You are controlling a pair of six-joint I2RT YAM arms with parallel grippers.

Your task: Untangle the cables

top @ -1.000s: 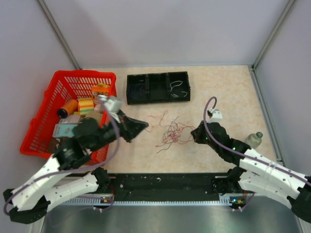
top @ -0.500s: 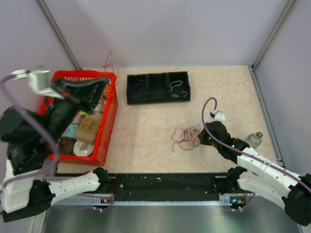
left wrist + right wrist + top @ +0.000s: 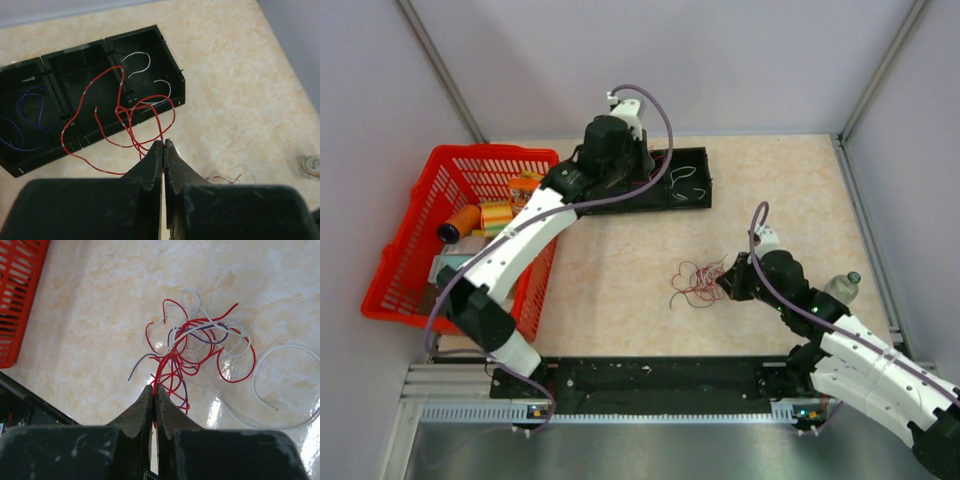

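The cables form a small tangle (image 3: 700, 283) of red, white and dark blue wires on the table; it also shows in the right wrist view (image 3: 200, 345). My right gripper (image 3: 153, 387) is shut on a red wire at the tangle's near edge, and it sits at the tangle's right side in the top view (image 3: 730, 283). My left gripper (image 3: 164, 145) is shut on a bunch of red wires (image 3: 122, 110) that dangle over the middle compartment of the black tray (image 3: 75, 47). In the top view the left gripper (image 3: 625, 180) hovers over that tray (image 3: 692, 205).
The tray's left compartment holds blue wires (image 3: 25, 115) and its right one white wires (image 3: 140, 57). A red basket (image 3: 490, 150) of assorted items stands at the left. A small bottle (image 3: 842, 288) stands at the right edge.
My left arm has lifted red wires out of the tangle, swung high past the basket and come over the black tray. The tangle is smaller; my right gripper has stayed on it.
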